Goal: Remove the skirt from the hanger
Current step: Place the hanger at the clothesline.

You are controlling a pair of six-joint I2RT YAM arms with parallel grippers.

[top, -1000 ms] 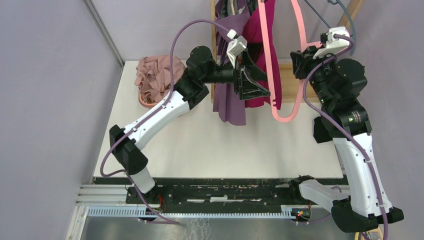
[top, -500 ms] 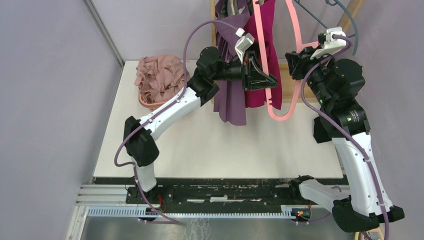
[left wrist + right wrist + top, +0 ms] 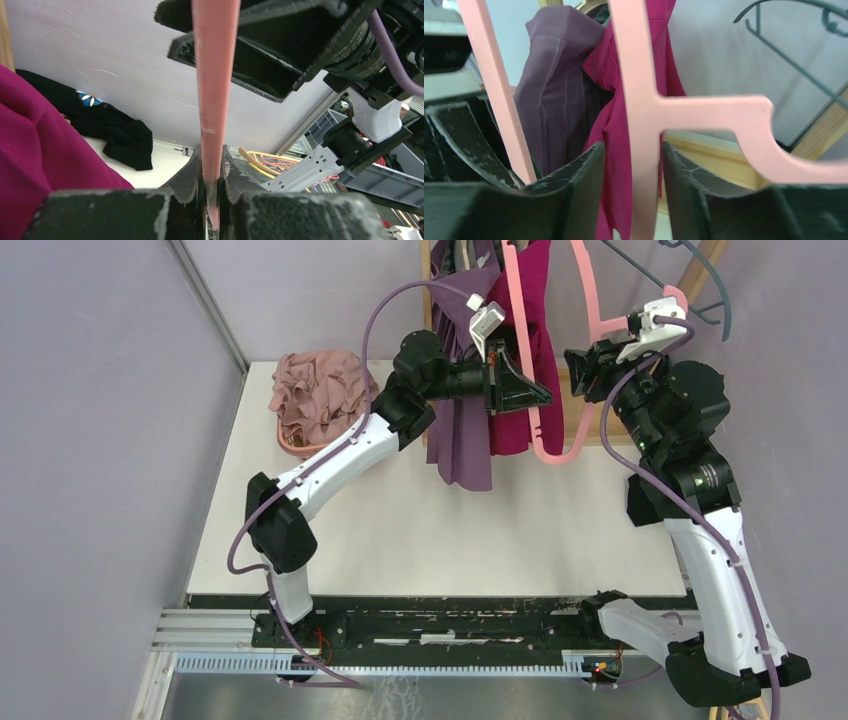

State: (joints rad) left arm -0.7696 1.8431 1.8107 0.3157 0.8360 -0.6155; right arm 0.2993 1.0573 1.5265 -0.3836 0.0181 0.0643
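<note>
Skirt [image 3: 507, 432]: magenta; hangs above the far edge of the desk [image 3: 420, 530], long axis vertical, beside a purple garment [image 3: 460, 445]
Hanger [image 3: 556, 452]: pink; loop hangs downward between both arms, right of the skirt
Left fingers [image 3: 192, 175]: closed on a hanger bar; skirt touches this side, so the left arm is nearer
Right fingers [image 3: 574, 185]: straddle the other bar; they are open, so not gripping it
Hidden: hanger top and skirt waistband are cut off; whether the skirt is on the hanger is unclear
</note>
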